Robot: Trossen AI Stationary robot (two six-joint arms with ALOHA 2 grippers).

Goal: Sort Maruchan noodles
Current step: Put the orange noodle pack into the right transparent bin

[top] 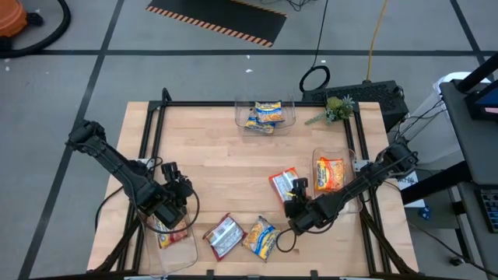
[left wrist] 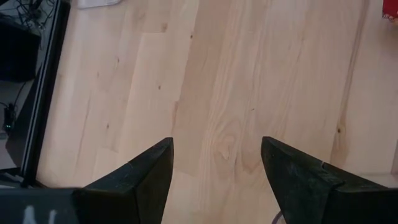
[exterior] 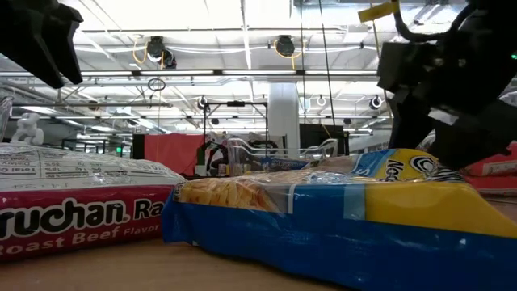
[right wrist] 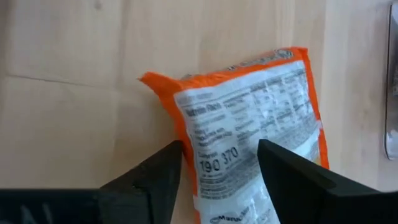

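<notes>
An orange Maruchan packet [top: 283, 183] lies back side up on the table's right half. My right gripper [right wrist: 219, 149] hovers open over it, one finger at its edge, the other over its middle; I see no touch. My left gripper [left wrist: 216, 149] is open above bare wood, beside the near-left clear bin [top: 173, 239], which holds a red packet [top: 163, 229]. A red-silver packet [top: 223, 236] and a blue-and-yellow packet [top: 261, 237] lie flat by the near edge. In the low view they show as the red packet [exterior: 73, 212] and the blue one [exterior: 323, 222].
A far clear bin [top: 266, 115] holds blue-and-yellow packets, and a right-hand bin [top: 330, 173] holds orange ones. A green plant sprig [top: 333, 110] lies at the far right corner. A black frame rail [top: 152, 136] borders the table. Bare wood [top: 218, 167] spans the middle.
</notes>
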